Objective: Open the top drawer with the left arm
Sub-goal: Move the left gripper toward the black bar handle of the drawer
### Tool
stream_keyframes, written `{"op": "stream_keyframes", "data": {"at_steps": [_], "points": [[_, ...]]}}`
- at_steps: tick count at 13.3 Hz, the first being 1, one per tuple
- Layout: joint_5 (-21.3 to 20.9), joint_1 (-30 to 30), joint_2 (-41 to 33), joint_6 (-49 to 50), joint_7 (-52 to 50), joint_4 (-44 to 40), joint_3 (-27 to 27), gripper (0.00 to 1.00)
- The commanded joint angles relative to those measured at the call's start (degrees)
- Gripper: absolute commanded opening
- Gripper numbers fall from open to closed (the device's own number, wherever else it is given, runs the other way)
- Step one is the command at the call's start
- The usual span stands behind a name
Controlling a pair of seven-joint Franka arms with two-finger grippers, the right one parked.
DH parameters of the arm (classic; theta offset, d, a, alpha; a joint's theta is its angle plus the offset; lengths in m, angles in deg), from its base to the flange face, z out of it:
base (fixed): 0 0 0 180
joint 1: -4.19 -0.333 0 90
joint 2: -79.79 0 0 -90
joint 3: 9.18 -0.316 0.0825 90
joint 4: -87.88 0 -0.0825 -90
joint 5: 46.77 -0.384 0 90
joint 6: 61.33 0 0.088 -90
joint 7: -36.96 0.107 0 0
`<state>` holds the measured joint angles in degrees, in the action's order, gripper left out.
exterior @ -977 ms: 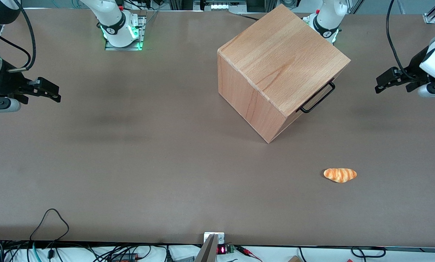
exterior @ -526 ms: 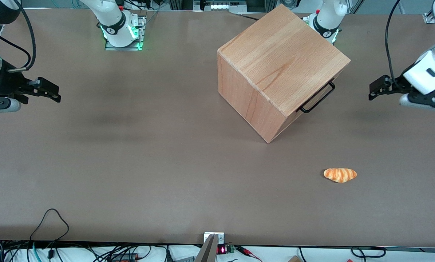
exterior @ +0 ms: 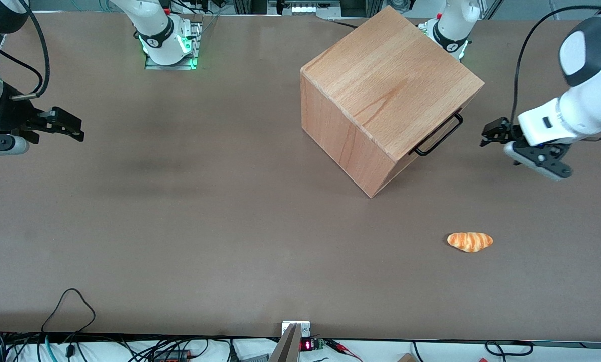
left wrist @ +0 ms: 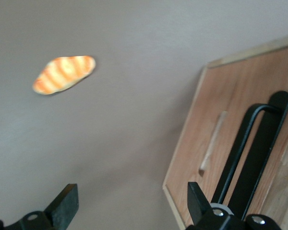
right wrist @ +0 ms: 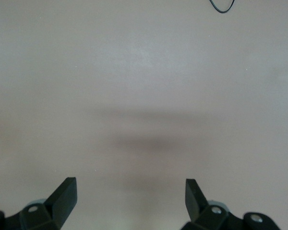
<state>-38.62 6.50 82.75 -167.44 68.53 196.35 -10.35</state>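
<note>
Near the black U-shaped bar handle [exterior: 438, 134] of the light beech-wood top drawer [left wrist: 221, 143], the small black two-finger gripper [exterior: 487, 137] hangs wide open, holding nothing.

The front view looked down steeply from the table's [exterior: 179, 226] near edge, taking in its whole width. The left wrist camera sat just above the gripper [left wrist: 129, 201], its fingers spread wide, and faced the cabinet [left wrist: 221, 158] front and bread roll [left wrist: 63, 74] closely; both appeared in the front view too. The right wrist camera faced bare tabletop [right wrist: 144, 96].
</note>
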Motion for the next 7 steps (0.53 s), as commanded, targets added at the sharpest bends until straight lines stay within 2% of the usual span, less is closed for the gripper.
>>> {"op": "stream_keyframes", "data": {"at_steps": [1,7], "points": [[3.1,0.4,0.0,-2.2,3.6,2.5,0.8,1.00],[3.2,0.6,0.7,-2.6,4.8,4.5,4.4,1.00]]}}
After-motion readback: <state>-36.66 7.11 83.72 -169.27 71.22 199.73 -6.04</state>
